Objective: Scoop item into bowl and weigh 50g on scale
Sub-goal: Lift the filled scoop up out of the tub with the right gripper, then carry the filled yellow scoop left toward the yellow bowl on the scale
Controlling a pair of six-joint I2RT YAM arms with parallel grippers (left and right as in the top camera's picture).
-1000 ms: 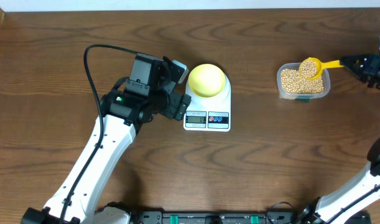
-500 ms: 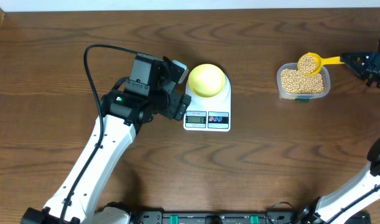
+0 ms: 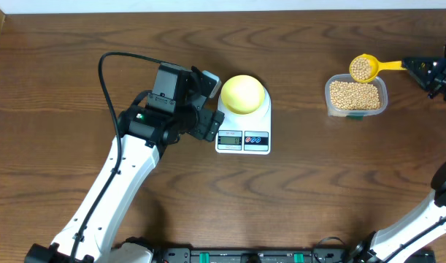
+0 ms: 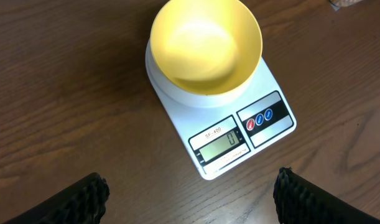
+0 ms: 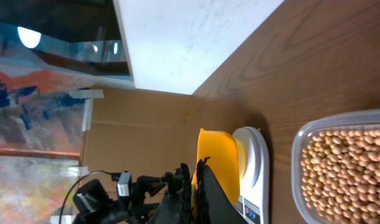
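The pale yellow bowl [image 3: 242, 93] [image 4: 205, 43] is empty and sits on the white scale [image 3: 243, 139] [image 4: 242, 127]. My left gripper [image 3: 208, 106] [image 4: 190, 202] hovers open just left of the scale, holding nothing. At the far right, my right gripper [image 3: 420, 69] [image 5: 196, 174] is shut on the handle of a yellow scoop [image 3: 364, 68] [image 5: 217, 165]. The scoop is heaped with tan beans and hangs just beyond the back rim of the clear tub [image 3: 356, 96] [image 5: 342, 168], which is full of beans [image 3: 354, 93]. The scoop's load is hidden in the right wrist view.
A white wall edge [image 5: 190, 37] and cardboard panels [image 5: 134, 137] lie beyond the table's far side. Bare wooden tabletop [image 3: 303, 190] separates the scale from the tub. The left arm's black cable [image 3: 106, 80] loops over the table on the left.
The right gripper has lifted the loaded scoop out of the tub and carried it slightly toward the table's back edge. The left arm, bowl and scale have not moved.
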